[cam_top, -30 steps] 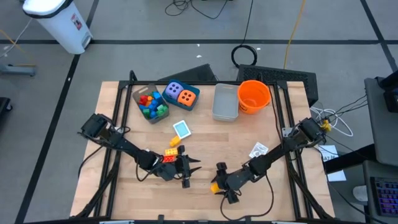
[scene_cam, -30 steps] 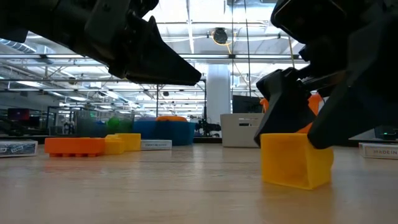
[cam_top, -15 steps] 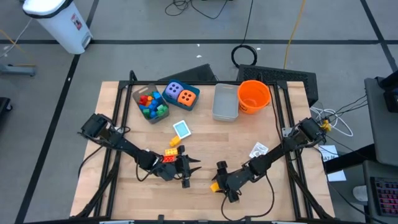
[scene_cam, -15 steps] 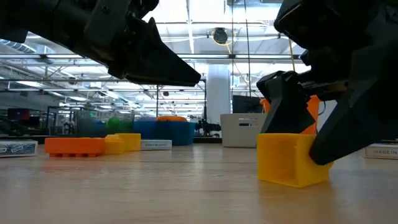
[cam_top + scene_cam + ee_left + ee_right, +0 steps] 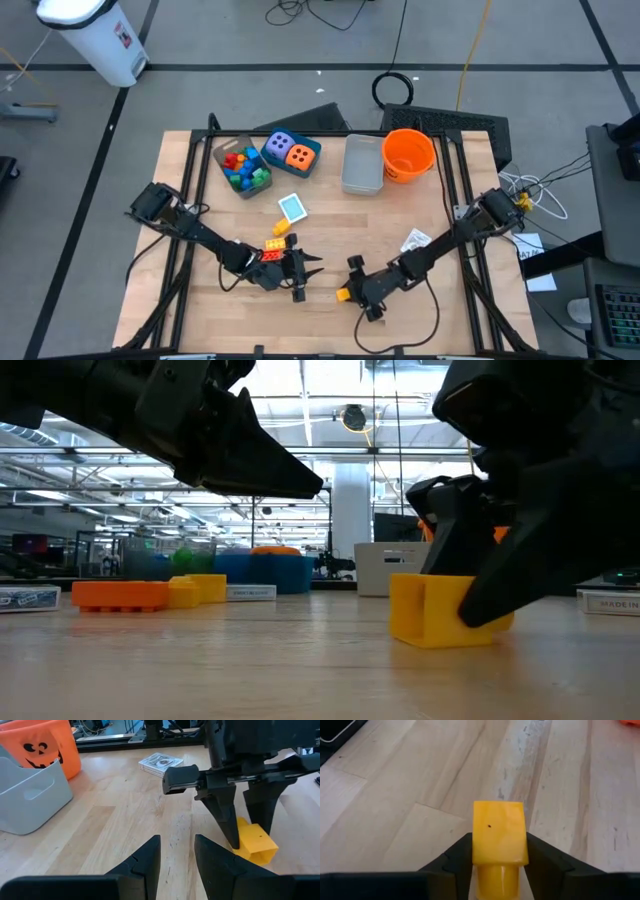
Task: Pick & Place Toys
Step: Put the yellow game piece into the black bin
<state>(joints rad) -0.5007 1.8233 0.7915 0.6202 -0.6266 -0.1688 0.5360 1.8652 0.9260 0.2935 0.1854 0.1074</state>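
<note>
A yellow brick [image 5: 344, 294] lies near the middle of the table's near edge, with my right gripper [image 5: 349, 292] shut on it. It also shows in the low view [image 5: 440, 610] and the right wrist view [image 5: 499, 832]. My left gripper [image 5: 308, 276] hangs just left of it, above the wood, open and with nothing between its fingers [image 5: 176, 847]. An orange brick [image 5: 274, 246] and a small yellow brick [image 5: 281, 227] lie flat beside my left arm. Further bricks fill a grey box [image 5: 242, 168] at the far left, next to a purple die [image 5: 280, 148] and an orange die [image 5: 302, 155]. My right gripper pinches the yellow brick between its two fingers, one on each of two opposite side faces [image 5: 476, 851]. The fingers [image 5: 450, 530] slant down from the table's right side. The brick sits level with its underside on the table [image 5: 445, 643].
A grey bin [image 5: 363, 163] and an orange bucket [image 5: 408, 153] stand at the far edge. A teal card [image 5: 292, 207] lies mid-table and a card pack [image 5: 415, 241] lies right of centre. Bare wood stretches between the two grippers and the far containers.
My right gripper's fingers have closed onto the yellow brick, and the wrist has rolled a little. The brick has turned about on the table and shifted slightly toward my left gripper. It has stayed level.
</note>
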